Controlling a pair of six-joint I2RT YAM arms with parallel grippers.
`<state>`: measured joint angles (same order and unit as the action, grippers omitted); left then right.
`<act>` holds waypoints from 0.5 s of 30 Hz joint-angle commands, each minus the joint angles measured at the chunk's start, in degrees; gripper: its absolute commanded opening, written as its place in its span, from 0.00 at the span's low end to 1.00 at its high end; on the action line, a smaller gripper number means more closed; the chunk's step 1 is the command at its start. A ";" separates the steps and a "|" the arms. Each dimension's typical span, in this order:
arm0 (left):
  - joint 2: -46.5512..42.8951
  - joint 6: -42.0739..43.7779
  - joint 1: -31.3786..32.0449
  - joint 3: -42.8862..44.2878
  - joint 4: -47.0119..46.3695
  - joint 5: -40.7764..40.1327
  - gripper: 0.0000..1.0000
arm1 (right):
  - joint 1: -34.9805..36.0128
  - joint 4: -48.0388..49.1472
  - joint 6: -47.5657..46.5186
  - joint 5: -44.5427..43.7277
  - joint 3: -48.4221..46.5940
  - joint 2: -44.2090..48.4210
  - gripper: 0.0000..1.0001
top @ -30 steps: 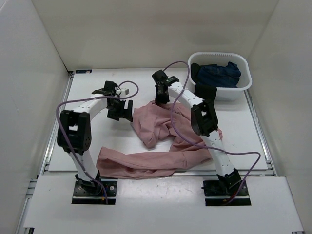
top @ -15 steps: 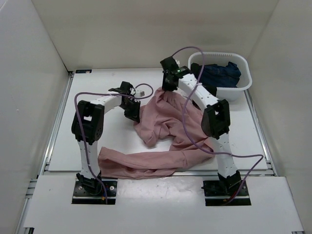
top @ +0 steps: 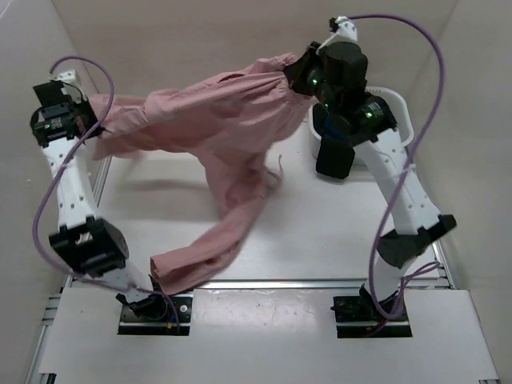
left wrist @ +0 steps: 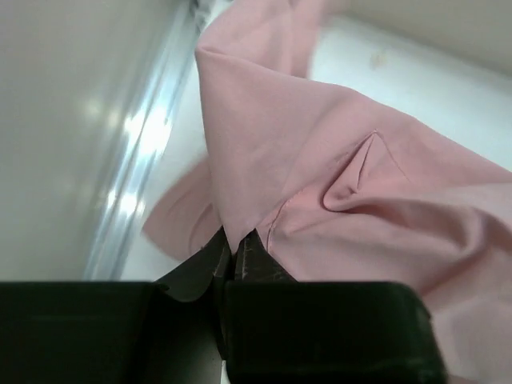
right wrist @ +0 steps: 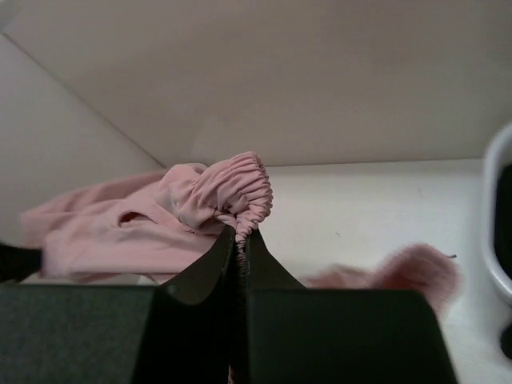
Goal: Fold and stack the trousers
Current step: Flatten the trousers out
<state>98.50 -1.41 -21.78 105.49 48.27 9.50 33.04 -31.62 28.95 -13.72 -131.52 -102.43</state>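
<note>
Two grippers share one garment. The trousers (top: 216, 120) hang in the air across the far half of the scene, stretched between the arms and high over the surface (top: 336, 232).

- Right gripper (top: 300, 76): far right, clenched on the gathered elastic waistband. The wrist view shows the ruffled band pinched right at the fingertips.
- Left gripper (top: 90, 126): far left, close to the side wall, clamped on a stitched fabric edge. The wrist view doesn't show which part of the garment that edge is.
- One long leg (top: 216, 240) drapes down from the middle. Its end lies on the near-left surface, just beside the left arm's base.
- A thin drawstring (top: 282, 170) dangles under the right end of the span.
- White basket (top: 402, 112): far right, mostly hidden behind the right arm.

Handling, as a judgement:
- The cloth is soft, light and limp, and it sags in the middle even under tension. It won't hold a shape, so it needs laying flat before any fold.
- It isn't fragile. It could slide out of a thin pinch if the arms pull apart harder.
- The best holds look like the waistband ends, where the elastic bunches and gives the fingers bulk, or the leg hems for the fold-over.
- The trailing leg may drag or twist when the garment is set down.
</note>
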 commanded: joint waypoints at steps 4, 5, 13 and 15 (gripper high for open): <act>-18.66 1.41 0.69 -10.17 9.55 -8.09 0.16 | -1.92 -0.72 1.89 -18.62 25.08 21.19 0.00; -20.26 1.41 0.69 -12.65 10.95 -8.09 0.17 | -1.92 -3.60 3.64 -19.24 29.87 26.18 0.00; -32.04 1.41 0.69 -34.98 27.31 -0.62 0.72 | -2.45 -32.34 37.95 -33.56 71.99 48.62 0.41; -36.00 1.41 0.69 -38.50 27.31 -1.24 0.88 | -2.45 -35.35 41.70 -35.32 80.61 53.64 0.60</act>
<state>68.79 -0.25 -20.64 68.71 70.35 8.03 31.11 -55.24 56.60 -38.85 -56.60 -53.78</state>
